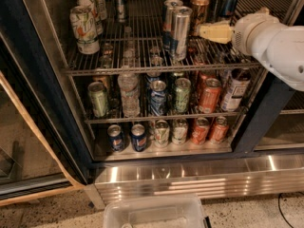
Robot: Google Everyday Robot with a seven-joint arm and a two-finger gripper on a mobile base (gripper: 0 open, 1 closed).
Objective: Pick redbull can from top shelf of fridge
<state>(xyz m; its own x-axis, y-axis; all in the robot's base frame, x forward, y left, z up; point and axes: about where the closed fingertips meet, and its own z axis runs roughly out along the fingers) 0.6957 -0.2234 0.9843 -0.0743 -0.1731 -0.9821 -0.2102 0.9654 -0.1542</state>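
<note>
The fridge (31,78) stands open in front of me. The top shelf (142,70) is a chrome wire rack carrying several cans. The redbull can (230,0), small with a blue upper part, stands at the back right of that shelf, behind a brown-gold can (200,9). My gripper (205,32), cream-coloured on a white arm (273,44), reaches in from the right just above the top shelf. It points left, in front of and below the redbull can, close to the right of a tall silver can (181,31). It holds nothing that I can see.
Pale green-white cans (84,26) stand at the shelf's left. Two lower racks (161,115) hold several cans and a water bottle. The glass door (19,146) hangs open at left. A clear plastic bin (154,213) sits on the floor below the steel base (199,177).
</note>
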